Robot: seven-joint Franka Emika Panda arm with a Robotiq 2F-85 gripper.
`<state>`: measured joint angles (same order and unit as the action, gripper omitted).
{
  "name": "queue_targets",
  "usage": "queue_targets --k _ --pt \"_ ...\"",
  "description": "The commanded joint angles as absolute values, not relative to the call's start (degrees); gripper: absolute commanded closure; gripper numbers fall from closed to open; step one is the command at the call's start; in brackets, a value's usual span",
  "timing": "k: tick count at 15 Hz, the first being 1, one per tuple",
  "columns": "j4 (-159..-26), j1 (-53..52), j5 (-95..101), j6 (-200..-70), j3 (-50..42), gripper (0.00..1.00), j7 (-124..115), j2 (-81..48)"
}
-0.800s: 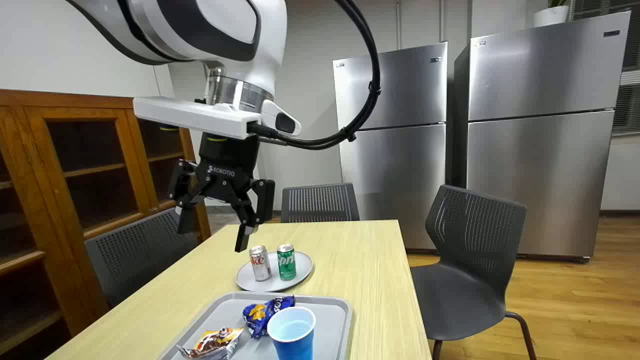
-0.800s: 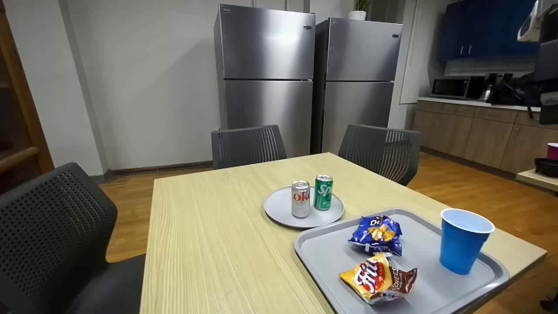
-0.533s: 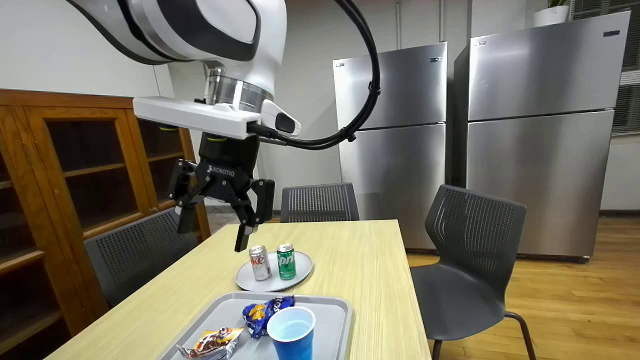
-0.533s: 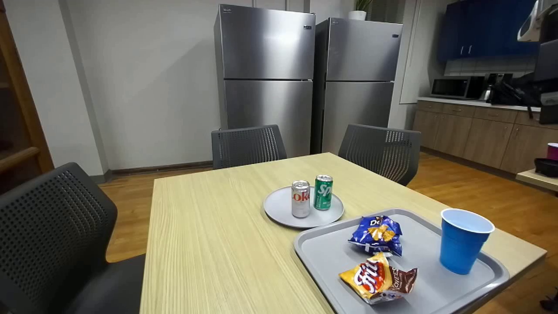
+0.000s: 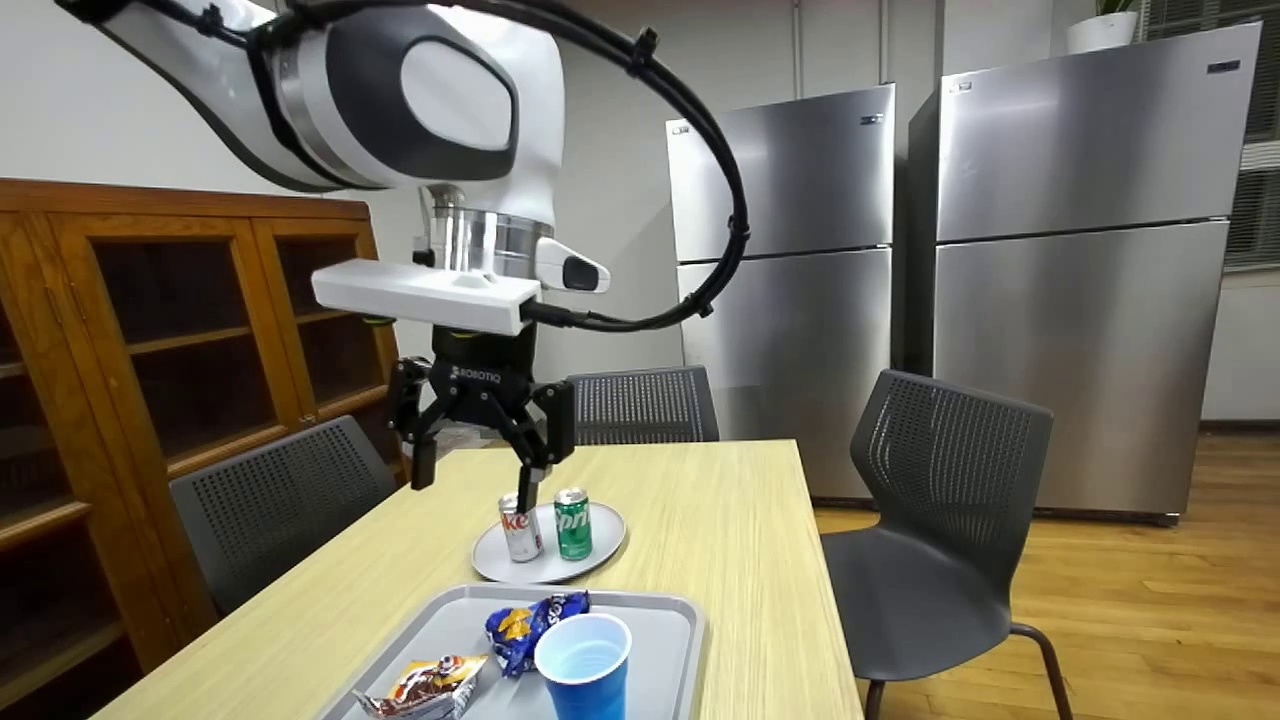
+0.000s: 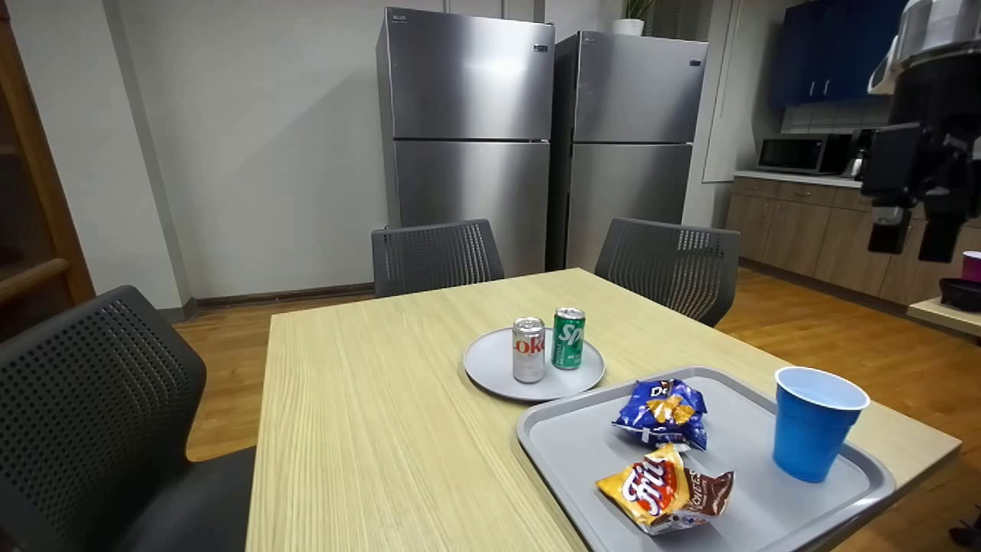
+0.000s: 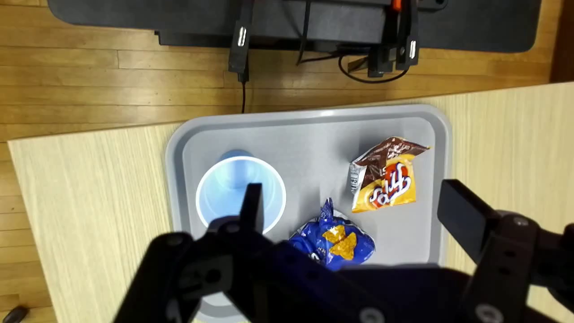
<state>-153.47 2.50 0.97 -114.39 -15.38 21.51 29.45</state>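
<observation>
My gripper (image 5: 475, 482) is open and empty, hanging in the air with fingers down. It also shows at the right edge in an exterior view (image 6: 912, 239). In the wrist view its fingers spread over a grey tray (image 7: 314, 148). On the tray are a blue cup (image 7: 224, 193), a blue Doritos bag (image 7: 343, 244) and a yellow-brown Fritos bag (image 7: 390, 179). One finger overlaps the cup in that view, without visible contact. A silver Coke can (image 6: 529, 353) and a green Sprite can (image 6: 568, 341) stand upright on a round grey plate (image 6: 490, 364) beyond the tray.
The tray and plate stand on a light wooden table (image 6: 368, 429). Grey chairs (image 5: 940, 520) stand around it. Two steel fridges (image 5: 790, 350) and a wooden glass-door cabinet (image 5: 180, 340) stand behind. A black base with cables (image 7: 314, 22) lies beyond the table edge.
The arm and gripper have moved down and rightward in an exterior view, and farther into the picture from the right edge in an exterior view. The gripper stays open. The objects have not moved.
</observation>
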Motion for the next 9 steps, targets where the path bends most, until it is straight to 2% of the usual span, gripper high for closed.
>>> queue_targets --k 1,9 --pt "-153.6 1.93 -0.67 -124.29 -12.88 0.0 19.92 22.08" --pt "-152.34 1.85 -2.2 -140.11 -9.41 0.0 16.51 8.73"
